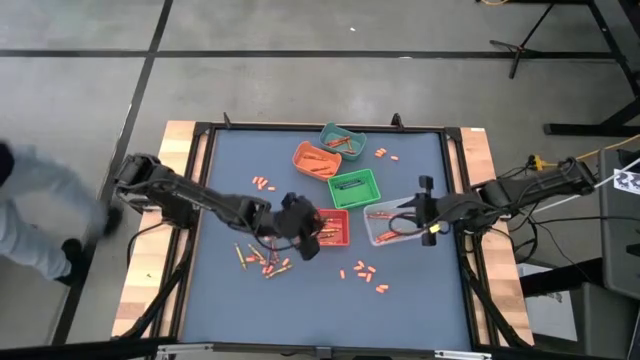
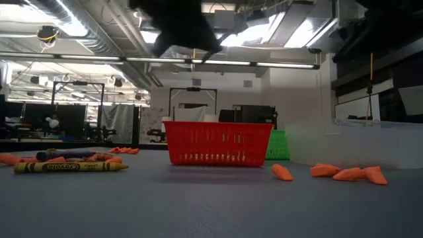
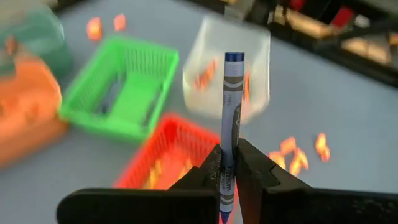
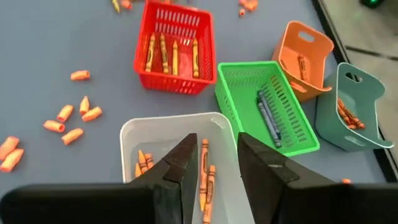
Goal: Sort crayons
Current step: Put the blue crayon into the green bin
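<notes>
My left gripper [image 1: 303, 232] is shut on a blue crayon [image 3: 231, 106] just above the red bin [image 1: 332, 228], at that bin's left side. My right gripper [image 4: 216, 149] is open and empty above the clear white bin [image 4: 174, 134], which holds several orange crayons [image 4: 205, 171]. Loose orange and yellowish crayons [image 1: 262, 260] lie on the mat left of the red bin. The red bin holds several orange-yellow crayons [image 4: 173, 53]. The green bin [image 4: 264, 106] holds dark blue crayons [image 4: 267, 115]. My left gripper pinches the blue crayon's paper-wrapped shaft [image 3: 227, 163] between its two fingers, toward one end of it. The crayon lies along the fingers and sticks out well past their tips, its free end [image 3: 234, 58] forward. It is lifted clear of the mat and the bins.
An orange bin [image 1: 315, 160] and a teal bin [image 1: 343, 140], both with crayons, stand at the far middle. Orange stubs lie in small groups on the blue mat [image 1: 362, 272], [image 1: 263, 183], [image 1: 385, 153]. A person [image 1: 30, 215] stands off the table's left.
</notes>
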{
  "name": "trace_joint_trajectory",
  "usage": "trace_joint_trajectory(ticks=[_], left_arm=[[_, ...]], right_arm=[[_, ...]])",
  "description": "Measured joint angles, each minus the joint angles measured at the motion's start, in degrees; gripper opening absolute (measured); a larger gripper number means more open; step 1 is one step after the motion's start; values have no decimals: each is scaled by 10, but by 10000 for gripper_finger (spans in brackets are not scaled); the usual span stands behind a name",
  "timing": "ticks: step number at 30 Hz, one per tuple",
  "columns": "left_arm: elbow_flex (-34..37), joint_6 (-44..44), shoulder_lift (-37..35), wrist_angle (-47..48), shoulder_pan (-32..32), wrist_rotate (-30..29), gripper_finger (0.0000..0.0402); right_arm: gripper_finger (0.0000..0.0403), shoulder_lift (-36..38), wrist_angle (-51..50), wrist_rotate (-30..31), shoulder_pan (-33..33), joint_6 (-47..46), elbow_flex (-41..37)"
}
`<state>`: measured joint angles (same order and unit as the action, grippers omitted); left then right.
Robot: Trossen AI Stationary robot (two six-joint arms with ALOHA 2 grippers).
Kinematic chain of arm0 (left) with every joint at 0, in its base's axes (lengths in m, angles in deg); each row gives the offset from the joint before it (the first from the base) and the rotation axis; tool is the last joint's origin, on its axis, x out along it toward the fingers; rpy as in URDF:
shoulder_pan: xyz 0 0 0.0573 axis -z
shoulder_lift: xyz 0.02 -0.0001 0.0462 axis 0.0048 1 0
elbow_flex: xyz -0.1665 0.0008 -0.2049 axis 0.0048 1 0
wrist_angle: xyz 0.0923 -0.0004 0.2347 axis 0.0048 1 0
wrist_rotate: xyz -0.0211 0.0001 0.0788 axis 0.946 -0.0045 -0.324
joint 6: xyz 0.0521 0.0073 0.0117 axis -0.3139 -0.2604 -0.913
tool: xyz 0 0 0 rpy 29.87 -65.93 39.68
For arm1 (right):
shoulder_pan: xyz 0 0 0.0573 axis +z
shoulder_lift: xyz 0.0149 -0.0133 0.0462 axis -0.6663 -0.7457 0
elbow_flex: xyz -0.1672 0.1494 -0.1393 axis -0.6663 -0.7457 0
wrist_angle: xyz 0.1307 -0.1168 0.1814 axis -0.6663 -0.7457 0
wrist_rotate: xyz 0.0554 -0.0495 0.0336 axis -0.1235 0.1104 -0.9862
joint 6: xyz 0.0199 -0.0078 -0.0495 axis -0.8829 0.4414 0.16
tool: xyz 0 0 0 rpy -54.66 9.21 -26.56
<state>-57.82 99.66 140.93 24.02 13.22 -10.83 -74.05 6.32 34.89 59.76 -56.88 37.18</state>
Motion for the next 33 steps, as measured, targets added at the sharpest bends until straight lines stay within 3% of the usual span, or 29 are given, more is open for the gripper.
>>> trace_joint_trajectory(ticks=[7, 11, 21, 33], left_arm=[[0, -137, 0, -118, -74, 1, 12], [0, -177, 0, -164, -109, 1, 12], [-1, -210, 80, -282, -165, 65, 12], [0, -209, 184, -284, -182, 64, 12]], right_arm=[[113, 75, 165, 1, 0, 1, -93], [113, 88, 204, 1, 0, 1, -127], [113, 71, 281, 0, 0, 1, -168], [113, 60, 291, 0, 0, 1, -168]])
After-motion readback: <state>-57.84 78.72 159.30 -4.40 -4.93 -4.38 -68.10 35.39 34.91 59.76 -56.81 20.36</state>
